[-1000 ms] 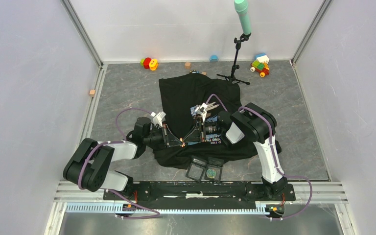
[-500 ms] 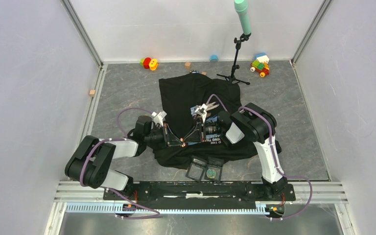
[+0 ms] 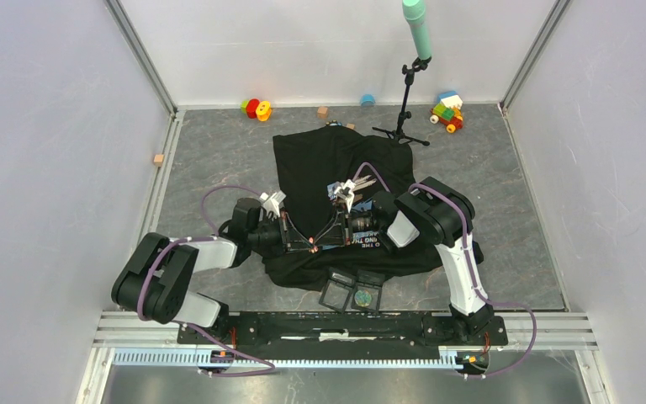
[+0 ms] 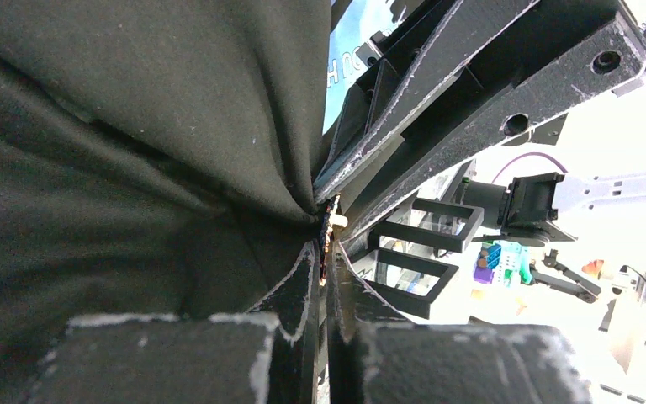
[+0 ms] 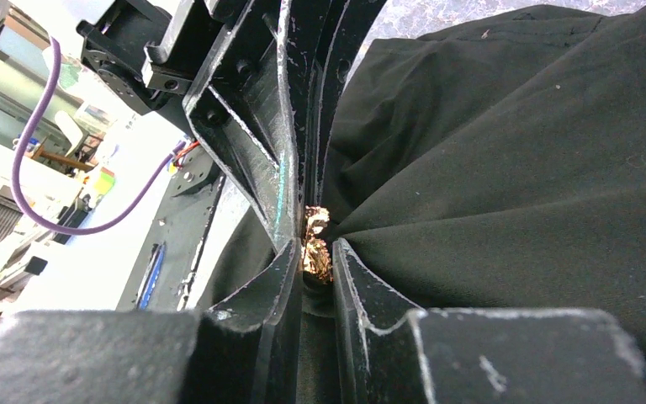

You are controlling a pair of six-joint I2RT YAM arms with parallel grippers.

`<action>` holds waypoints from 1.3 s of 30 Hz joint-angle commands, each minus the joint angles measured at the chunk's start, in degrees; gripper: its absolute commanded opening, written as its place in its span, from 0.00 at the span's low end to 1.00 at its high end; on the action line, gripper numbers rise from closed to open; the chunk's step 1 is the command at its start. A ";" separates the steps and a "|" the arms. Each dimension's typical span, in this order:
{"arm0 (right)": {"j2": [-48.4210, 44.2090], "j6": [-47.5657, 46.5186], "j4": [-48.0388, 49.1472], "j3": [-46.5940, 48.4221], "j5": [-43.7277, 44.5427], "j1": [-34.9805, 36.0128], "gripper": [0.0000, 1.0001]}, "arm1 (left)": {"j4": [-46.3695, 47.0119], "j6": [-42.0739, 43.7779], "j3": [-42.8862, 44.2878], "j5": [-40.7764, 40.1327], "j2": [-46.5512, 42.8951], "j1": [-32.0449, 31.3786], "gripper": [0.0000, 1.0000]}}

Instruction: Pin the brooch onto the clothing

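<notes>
The black T-shirt (image 3: 320,160) lies crumpled on the table, with its white lettering between the arms. Both grippers meet tip to tip at a pinched fold near its lower edge. My right gripper (image 5: 313,252) is shut on the small gold brooch (image 5: 315,248), which presses against black fabric (image 5: 513,185). My left gripper (image 4: 326,252) is shut, with a thin orange-gold sliver of the brooch (image 4: 326,244) and a tiny white tip between its jaws, against shirt fabric (image 4: 135,168). In the top view the brooch (image 3: 315,246) glints where the left gripper (image 3: 309,245) and right gripper (image 3: 320,243) touch.
Small clear cases (image 3: 353,295) lie on the shirt's near hem. A microphone stand (image 3: 404,118) stands behind the shirt. Toy blocks sit at the back left (image 3: 256,108) and back right (image 3: 447,111). A wooden cube (image 3: 159,159) lies by the left wall.
The left arm's elbow has shifted slightly to the right. Both grippers stay shut together at the fold.
</notes>
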 commanded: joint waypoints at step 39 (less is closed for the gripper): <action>-1.92 -5.10 -4.00 2.26 -2.87 1.77 0.26 | -1.82 0.12 7.05 1.36 7.51 -1.11 0.02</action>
